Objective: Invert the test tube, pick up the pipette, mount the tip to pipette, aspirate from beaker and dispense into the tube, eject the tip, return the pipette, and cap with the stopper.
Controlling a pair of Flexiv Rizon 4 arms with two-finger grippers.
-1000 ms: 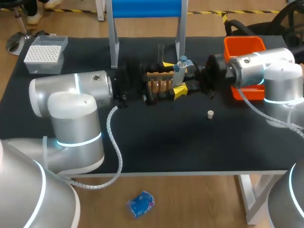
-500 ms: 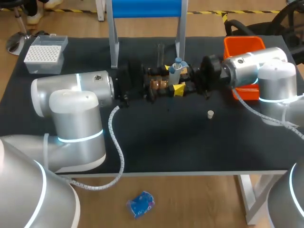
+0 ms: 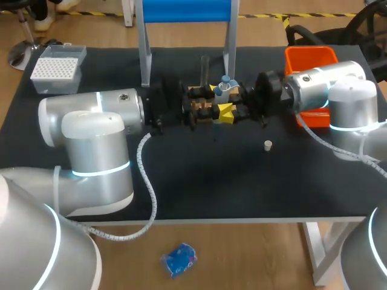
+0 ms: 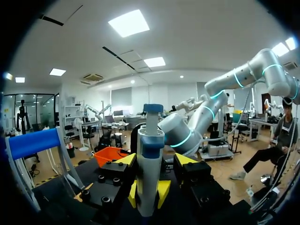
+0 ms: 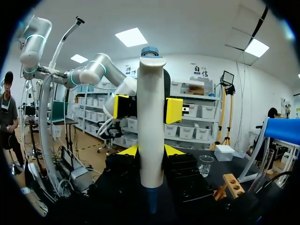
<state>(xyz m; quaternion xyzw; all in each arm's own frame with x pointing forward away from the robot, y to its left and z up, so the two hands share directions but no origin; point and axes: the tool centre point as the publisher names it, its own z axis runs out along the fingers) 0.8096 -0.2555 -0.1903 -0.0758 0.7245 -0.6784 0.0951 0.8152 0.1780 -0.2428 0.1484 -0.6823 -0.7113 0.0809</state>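
Black tabletop (image 3: 242,181) was shared by two arms, the left arm (image 3: 91,121) laid in from one side and the right arm (image 3: 326,84) from the other, so they were pointed straight at each other around the middle near the back. A blue stand (image 3: 184,11) on grey legs was parked at the back edge. An orange bin (image 3: 311,59) was partly covered by the right arm, and a box of tips (image 3: 55,67) was left at the far corner on the left arm's side.

A wooden rack (image 3: 202,109) was tucked between the two wrists, right by the left gripper (image 4: 150,193). The pipette (image 3: 225,89) was held upright above the table, just beside the rack, with its blue button on top. It was pinched from both sides by the right gripper (image 5: 151,151), so a firm grasp could be seen there. The left gripper was brought up to the same pipette from the opposite side, but honestly it couldn't be told whether it was clamped on or only set around it.

A small clear beaker (image 5: 205,165) was seen on the table past the right gripper, near the rack. A glass tube (image 3: 204,63) was stood upright behind the rack, close to a leg of the stand. A little pale stopper (image 3: 268,144) was left lying on the table, well apart from everything else.
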